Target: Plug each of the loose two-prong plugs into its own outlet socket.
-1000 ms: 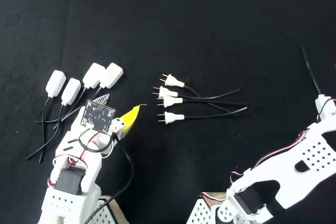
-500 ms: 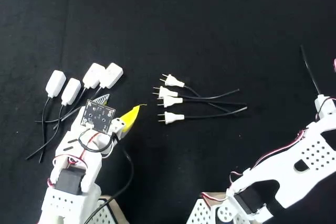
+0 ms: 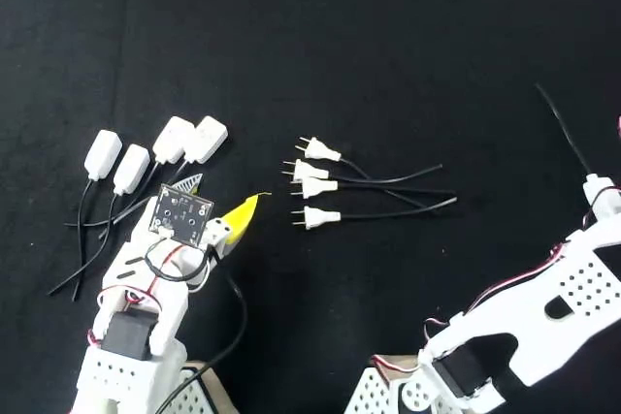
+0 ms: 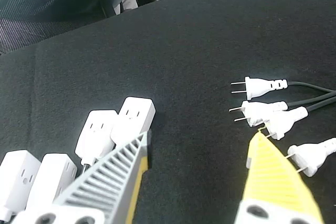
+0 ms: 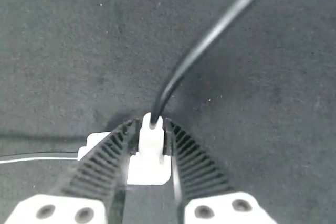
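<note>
Several white two-prong plugs [image 3: 312, 185] with black cords lie bunched at the table's middle, prongs toward the left. Several white outlet sockets [image 3: 173, 139] lie in a loose row at the left. My left gripper [image 3: 229, 187] rests open just below the sockets, its grey finger [image 4: 105, 177] beside the nearest socket [image 4: 134, 119] and its yellow finger [image 4: 273, 177] close to the plugs [image 4: 260, 111]. My right gripper [image 5: 149, 124] is shut on a white plug [image 5: 150, 153], whose black cord [image 5: 210, 40] runs away from it. That cord [image 3: 563, 128] sticks up at the table's right edge.
The tabletop is black cloth [image 3: 388, 55]. Thin black socket cords [image 3: 87, 230] trail beside the left arm [image 3: 136, 317]. The right arm [image 3: 543, 317] stretches across the front right corner. Clutter stands beyond the far edge.
The free end of the cord at the right edge has swung a little to the left with the right arm's small shift. The left arm, sockets and middle plugs have stayed put.
</note>
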Controlling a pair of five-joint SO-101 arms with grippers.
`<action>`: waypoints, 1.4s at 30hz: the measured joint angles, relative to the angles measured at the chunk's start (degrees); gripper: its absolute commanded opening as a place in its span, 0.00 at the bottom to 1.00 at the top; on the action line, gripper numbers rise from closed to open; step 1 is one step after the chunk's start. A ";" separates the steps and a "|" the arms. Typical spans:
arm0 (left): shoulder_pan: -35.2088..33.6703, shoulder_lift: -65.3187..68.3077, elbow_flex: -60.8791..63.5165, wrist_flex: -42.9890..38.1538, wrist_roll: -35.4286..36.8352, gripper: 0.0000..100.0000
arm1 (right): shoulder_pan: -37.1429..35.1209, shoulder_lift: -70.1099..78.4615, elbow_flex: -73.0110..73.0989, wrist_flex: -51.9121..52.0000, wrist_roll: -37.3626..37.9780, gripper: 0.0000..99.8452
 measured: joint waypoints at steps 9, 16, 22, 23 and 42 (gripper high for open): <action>0.00 0.00 0.00 0.00 0.00 0.30 | -0.97 0.00 -0.62 1.58 1.14 0.01; -0.44 0.00 0.00 0.00 0.00 0.30 | -5.98 0.26 -2.73 5.54 1.49 0.01; -2.20 0.00 0.00 0.00 0.00 0.30 | -8.18 0.88 -4.75 8.26 1.93 0.01; -2.20 0.00 0.00 0.00 0.00 0.30 | -8.18 0.97 -4.75 8.26 2.55 0.01; -2.20 0.00 0.00 0.00 0.00 0.30 | -9.32 3.25 -34.20 19.34 17.58 0.01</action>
